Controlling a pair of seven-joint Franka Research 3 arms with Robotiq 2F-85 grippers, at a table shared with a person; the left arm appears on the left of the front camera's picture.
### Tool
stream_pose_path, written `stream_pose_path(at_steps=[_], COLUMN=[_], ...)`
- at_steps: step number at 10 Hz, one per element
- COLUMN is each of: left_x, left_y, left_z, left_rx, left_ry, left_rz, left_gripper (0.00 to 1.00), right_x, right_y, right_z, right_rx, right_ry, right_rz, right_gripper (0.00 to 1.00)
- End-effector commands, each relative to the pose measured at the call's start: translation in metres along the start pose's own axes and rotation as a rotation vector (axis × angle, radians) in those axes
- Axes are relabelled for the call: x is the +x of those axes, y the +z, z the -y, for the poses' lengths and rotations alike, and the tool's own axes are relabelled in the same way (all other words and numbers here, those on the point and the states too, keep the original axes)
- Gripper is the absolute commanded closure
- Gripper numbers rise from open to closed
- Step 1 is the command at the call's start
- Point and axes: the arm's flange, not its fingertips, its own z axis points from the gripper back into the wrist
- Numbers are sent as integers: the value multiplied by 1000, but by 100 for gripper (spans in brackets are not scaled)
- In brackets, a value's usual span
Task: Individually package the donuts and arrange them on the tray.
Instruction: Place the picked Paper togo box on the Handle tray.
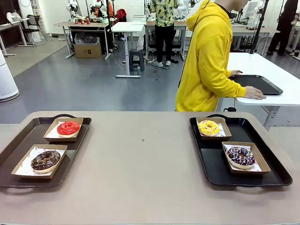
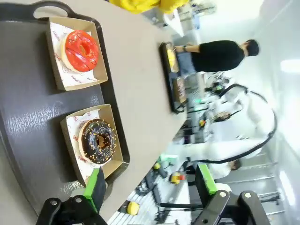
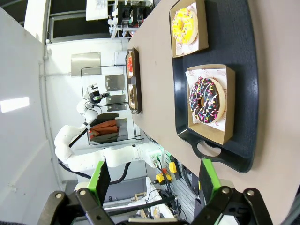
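Donuts: four, each in its own shallow cardboard box, two boxes on each of two black trays on the worktop [image 1: 140, 159].
Left tray [image 1: 18, 140]: holds the red donut [image 1: 68, 127] in the far box and the crumb donut [image 1: 45, 160] in the near box.
Right tray [image 1: 211, 164]: holds the yellow donut [image 1: 209, 127] in the far box and the sprinkle donut [image 1: 240, 156] in the near box.
Boxes: brown, lined with white printed paper; on each tray the two sit near each other, not touching.
Left end effector [image 2: 150, 185]: released, fingers wide apart, raised short of the near edge of the left tray, grasping nothing.
Right end effector [image 3: 154, 180]: released, fingers spread wide, raised short of the near end of the right tray, grasping nothing.
Person [image 1: 206, 61]: in a yellow hoodie at the far side, turned toward another table, hands by a third black tray there.
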Motion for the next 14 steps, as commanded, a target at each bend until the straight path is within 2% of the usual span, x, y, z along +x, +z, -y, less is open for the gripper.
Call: stream_pose_path(at_steps=[1,3,5,6,14], left_x=[11,0,-11,-10,-10], left_y=[23,33,39,33,33], left_z=[-29,-48,-57,-57,-57], left_rx=[-113,-150,-120,-137,-137], left_ry=[58,86,122,126,126], left_rz=[53,74,103,73,73], left_gripper=[0,0,0,0,0], right_x=[0,0,0,0,0], right_y=[1,1,1,1,1], right_z=[-3,-3,-3,-3,-3], right_rx=[8,8,8,8,8], right_ry=[2,2,2,2,2], right_rz=[-6,-6,-6,-6,-6], right_gripper=[0,0,0,0,0])
